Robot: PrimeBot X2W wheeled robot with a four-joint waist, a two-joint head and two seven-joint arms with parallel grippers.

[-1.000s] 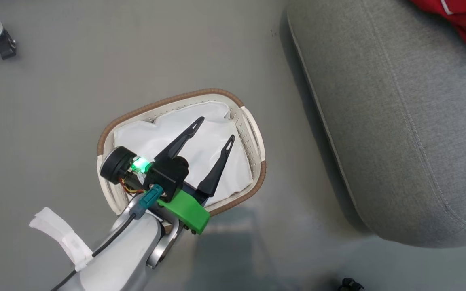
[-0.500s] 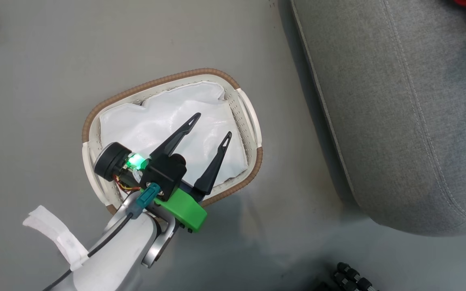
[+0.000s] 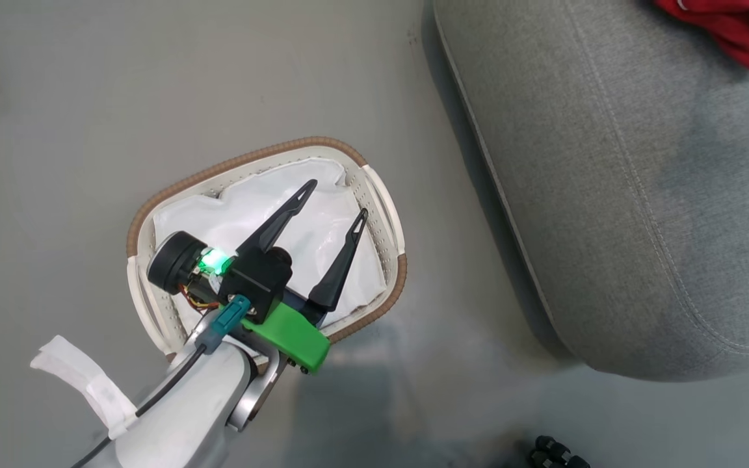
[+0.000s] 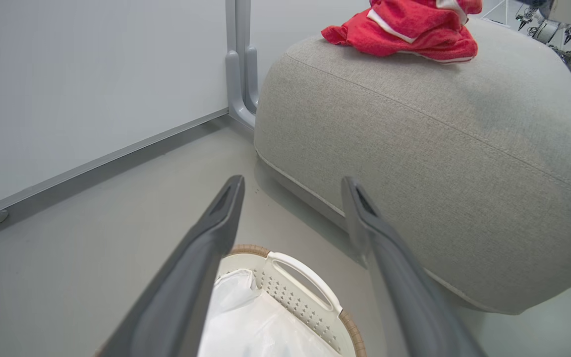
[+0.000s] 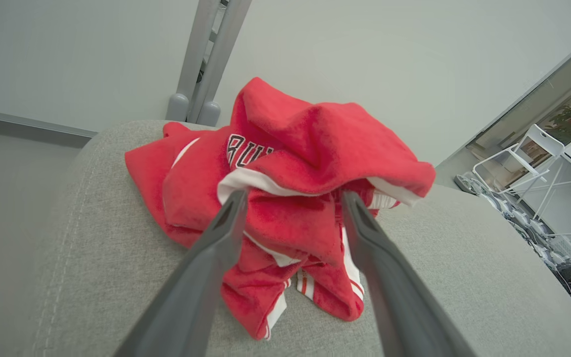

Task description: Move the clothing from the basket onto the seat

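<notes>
While the left gripper (image 3: 336,199) hangs over the cream basket (image 3: 231,166), its two dark fingers stand wide apart with nothing between them. Tips point toward the basket's handle on the seat side. A crumpled white sheet (image 3: 244,221) covers the basket's bottom. The basket sits on the grey floor (image 3: 88,130), near the seat (image 3: 608,162) but apart from it, with a strip of floor between.

Red clothing (image 5: 290,148): one crumpled heap on top of the seat, toward its far end, at the top right corner of the head view. White trim, white side stripes and part of some black lettering show on the folds.

Right gripper (image 5: 294,198): aimed at the heap, fingers spread, not pinched on anything. Red cloth shows in the gap between the tips. Cannot tell whether the tips touch the fabric or stop just short of it.

Grey upright post (image 4: 238,59) against the wall, just behind the seat's rounded corner.
</notes>
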